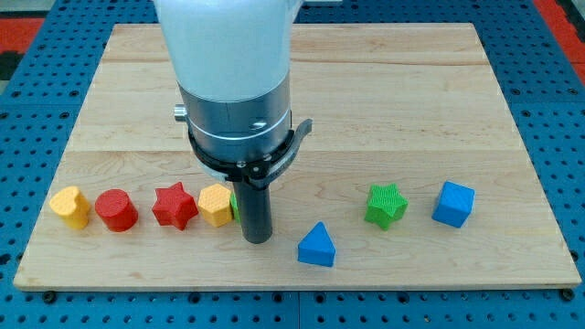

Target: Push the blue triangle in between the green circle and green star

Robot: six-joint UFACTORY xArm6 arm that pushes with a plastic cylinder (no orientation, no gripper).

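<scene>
One blue triangle [317,246] is sitting right of my tip [257,239] (no pincer fitted, nothing held), needing a gentle upward nudge beside the green star [386,204].

My tip: my tip [257,239] rests on the table [366,91] near its bottom edge, left of centre.
Blue triangle: the blue triangle [317,246] lies just right of my tip, apart from it.
Green star: I see the green star [386,204] further right, with the blue cube [453,203] beyond.
Green block: a green block [234,205] is mostly hidden behind my rod.
Left row: yellow heart [70,206], red cylinder [116,210], red star [175,206], yellow hexagon [216,204].
</scene>
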